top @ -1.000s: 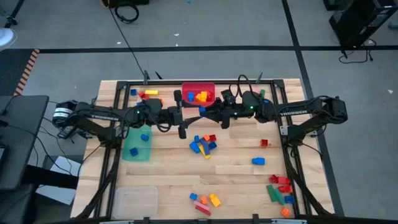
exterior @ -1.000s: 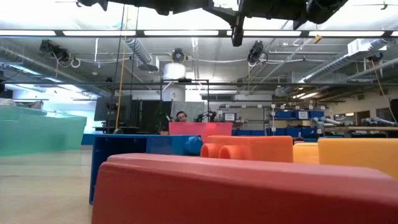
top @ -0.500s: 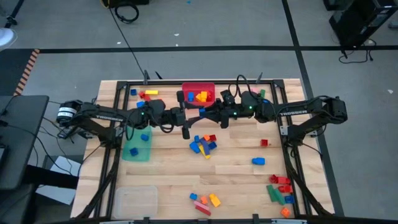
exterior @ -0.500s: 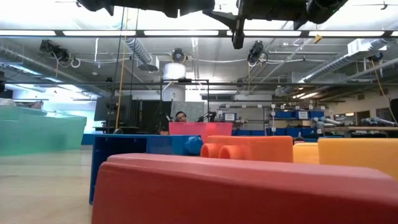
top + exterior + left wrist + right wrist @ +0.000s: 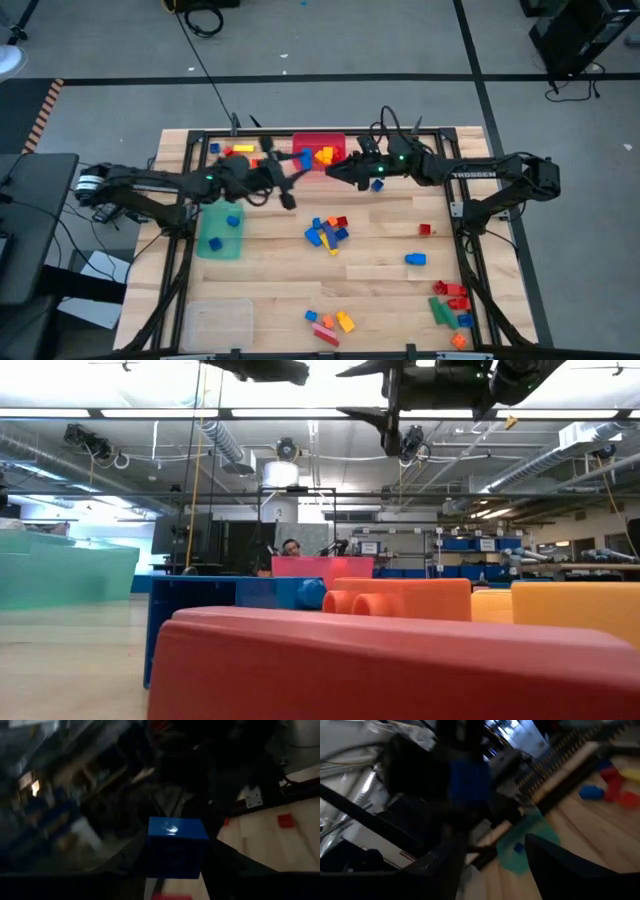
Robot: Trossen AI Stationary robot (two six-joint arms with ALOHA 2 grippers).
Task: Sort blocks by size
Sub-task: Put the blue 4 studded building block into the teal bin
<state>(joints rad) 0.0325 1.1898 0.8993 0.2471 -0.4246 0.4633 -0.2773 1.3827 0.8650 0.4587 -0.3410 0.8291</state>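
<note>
Watching the left wrist feed, I see the left gripper closed on a blue block, which sits square between its two fingers, lifted clear of the table. A second ago both grippers were nose to nose over the middle of the table. Since then the left one has tightened, and the right gripper has spread its fingers and pulled back. Its own wrist feed shows nothing between them, so I read this as a handover just finished. That leaves the blue block for my left arm to place. I judge its likely home to be the green bin on that arm's side, which already holds a blue cube of similar size. Both grippers hang close together just in front of the red bin, so I want the right arm out of the way before I swing the left. Farther out, a loose pile of blocks lies mid-table, with a blue brick and a small red cube apart to its right. Another cluster lies by the right near corner, and the clear bin stands at the left near corner. From table height a big red brick fills the foreground and hides most of the tabletop, so that view gives me no help on clearance. Beyond the table a person sits in the room.
</note>
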